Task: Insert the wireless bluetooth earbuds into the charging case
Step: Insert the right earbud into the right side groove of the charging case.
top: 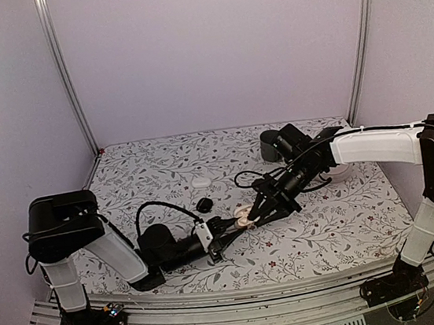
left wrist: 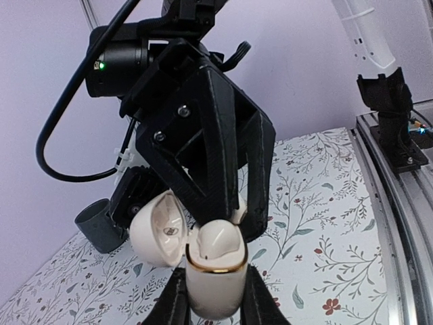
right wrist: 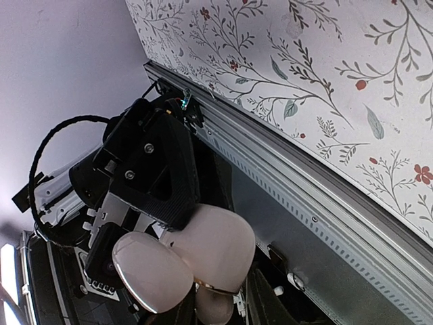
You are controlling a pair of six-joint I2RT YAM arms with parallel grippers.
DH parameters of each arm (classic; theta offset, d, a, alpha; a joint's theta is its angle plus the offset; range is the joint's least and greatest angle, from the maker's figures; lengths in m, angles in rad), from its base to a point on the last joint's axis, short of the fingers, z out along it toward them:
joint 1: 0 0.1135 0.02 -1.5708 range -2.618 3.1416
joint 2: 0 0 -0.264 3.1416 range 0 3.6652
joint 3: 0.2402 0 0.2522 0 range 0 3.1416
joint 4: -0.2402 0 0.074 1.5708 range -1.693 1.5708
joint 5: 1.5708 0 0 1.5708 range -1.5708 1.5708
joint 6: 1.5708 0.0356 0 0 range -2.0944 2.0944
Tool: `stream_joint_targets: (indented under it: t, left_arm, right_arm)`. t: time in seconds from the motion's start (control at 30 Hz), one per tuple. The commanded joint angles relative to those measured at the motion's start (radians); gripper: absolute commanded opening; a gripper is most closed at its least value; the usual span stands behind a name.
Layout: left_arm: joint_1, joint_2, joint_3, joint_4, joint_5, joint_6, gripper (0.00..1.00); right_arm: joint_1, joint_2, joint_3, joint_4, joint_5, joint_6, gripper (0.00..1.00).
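Right wrist view is poor: the right gripper [left wrist: 233, 218] fingertips are cut off at the bottom edge and dark, so I can't read the gap there. On the left wrist cam its two black fingers hang tips-down over the charging case [left wrist: 213, 291], slightly apart, with a sliver of white between them. I can't tell if they pinch anything.

Left gripper [left wrist: 215, 301] is clamped on the case body. The case is upright, lid [left wrist: 159, 227] flipped open sideways. One white earbud [left wrist: 218, 240] sits in the case mouth, poking above the gold rim. Round black case [top: 204, 204] lies apart on the table [top: 328, 228].
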Motion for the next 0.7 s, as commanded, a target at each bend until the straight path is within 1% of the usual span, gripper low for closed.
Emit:
stream_joint_targets:
  t: [0.0, 0.23, 0.43, 0.67]
  left_arm:
    - [-0.024, 0.014, 0.028, 0.305, 0.008, -0.045, 0.00]
    - [-0.018, 0.021, 0.037, 0.305, 0.011, -0.083, 0.00]
    - [-0.009, 0.031, 0.046, 0.305, 0.014, -0.113, 0.00]
    - [-0.005, 0.037, 0.057, 0.305, 0.015, -0.138, 0.00]
  right_arm:
    - [-0.008, -0.046, -0.012, 0.028, 0.045, -0.010, 0.27]
    - [-0.008, -0.072, -0.012, 0.029, 0.059, -0.034, 0.30]
    - [-0.008, -0.091, -0.040, 0.025, 0.063, -0.067, 0.37]
    - [-0.008, -0.112, -0.058, 0.021, 0.065, -0.100, 0.40]
